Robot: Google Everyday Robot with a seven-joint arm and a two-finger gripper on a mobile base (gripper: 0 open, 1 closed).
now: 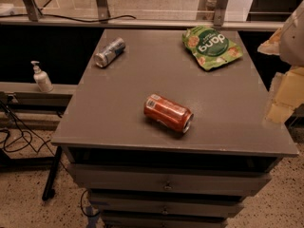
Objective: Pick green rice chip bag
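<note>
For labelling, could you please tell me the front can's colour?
The can is red, in the camera view; the pincer sits far right.

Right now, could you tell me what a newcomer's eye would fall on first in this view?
Probably the red can, lying on its side near the middle front of the grey cabinet top. Next comes the green rice chip bag lying flat at the far right corner, with a silver can on its side at the far left. The pale gripper hangs at the right edge, apart from the bag.
</note>
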